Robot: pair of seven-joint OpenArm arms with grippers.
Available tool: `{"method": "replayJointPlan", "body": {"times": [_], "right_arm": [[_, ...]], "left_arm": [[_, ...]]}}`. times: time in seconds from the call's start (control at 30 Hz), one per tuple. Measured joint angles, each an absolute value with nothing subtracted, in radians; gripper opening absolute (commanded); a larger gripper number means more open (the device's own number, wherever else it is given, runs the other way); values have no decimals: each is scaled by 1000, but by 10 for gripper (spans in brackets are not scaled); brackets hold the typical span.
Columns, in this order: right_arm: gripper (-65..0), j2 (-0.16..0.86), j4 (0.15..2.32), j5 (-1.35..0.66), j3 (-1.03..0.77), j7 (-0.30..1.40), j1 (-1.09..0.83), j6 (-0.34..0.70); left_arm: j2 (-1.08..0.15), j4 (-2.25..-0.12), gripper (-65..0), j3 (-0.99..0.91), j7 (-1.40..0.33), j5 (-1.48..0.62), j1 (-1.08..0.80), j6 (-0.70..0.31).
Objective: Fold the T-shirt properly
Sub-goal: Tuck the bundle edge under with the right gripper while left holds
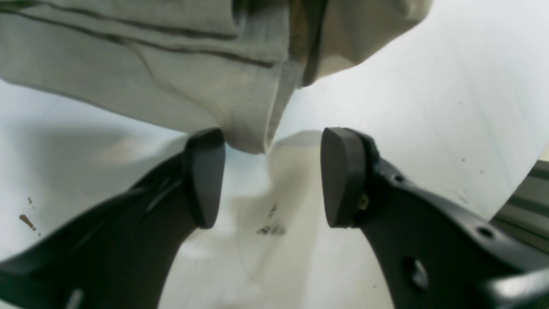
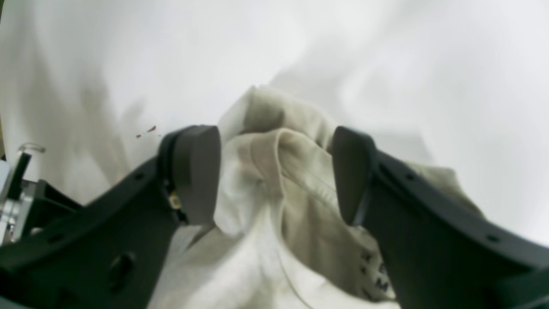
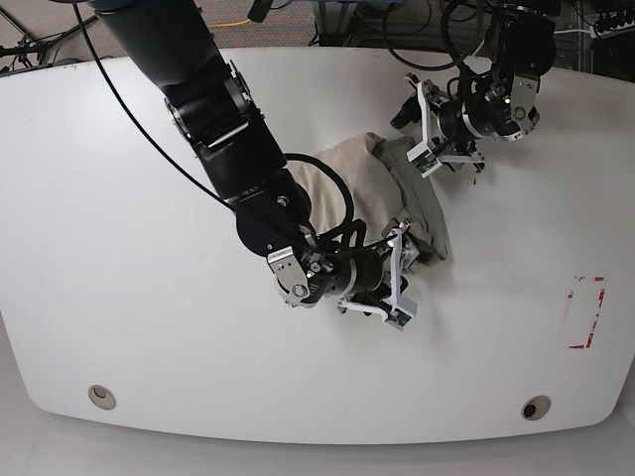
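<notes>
The khaki-beige T-shirt [image 3: 367,183] lies crumpled in a heap at the middle of the white table [image 3: 149,297]. My left gripper [image 1: 272,176] is open at the heap's far right edge [image 3: 415,147]. A hanging fold of the shirt [image 1: 248,128] ends just at its fingertips, nearer the left pad [image 1: 206,176]. My right gripper [image 2: 274,174] is open at the heap's near edge [image 3: 399,278]. A bunched fold of the shirt [image 2: 300,206] sits between its two pads, which stand wide apart and do not clamp it.
A red-marked rectangle [image 3: 585,312] is on the table at the right. Two round holes [image 3: 99,397] [image 3: 536,408] sit near the front edge. Brown specks [image 1: 26,221] mark the table surface. A metal rail [image 1: 529,201] runs past the table edge.
</notes>
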State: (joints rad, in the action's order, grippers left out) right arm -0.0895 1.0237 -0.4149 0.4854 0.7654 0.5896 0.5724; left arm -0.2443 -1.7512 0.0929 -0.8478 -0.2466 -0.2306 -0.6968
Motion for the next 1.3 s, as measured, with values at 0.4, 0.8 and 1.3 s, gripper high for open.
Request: {"method": "replayJointPlan", "body": {"times": [0.4, 0.8, 1.3], "right_arm": [[-587, -94, 848, -414, 485, 683, 595, 572], [-593, -119, 889, -419, 482, 615, 627, 568], [-273, -106, 1052, -417, 389, 745, 609, 567]], "left_arm": [[-245, -1751, -319, 92, -847, -247, -231, -697], [-245, -1751, -319, 93, -847, -247, -233, -697], [-248, -1802, -319, 86, -874, -239, -238, -696]]}}
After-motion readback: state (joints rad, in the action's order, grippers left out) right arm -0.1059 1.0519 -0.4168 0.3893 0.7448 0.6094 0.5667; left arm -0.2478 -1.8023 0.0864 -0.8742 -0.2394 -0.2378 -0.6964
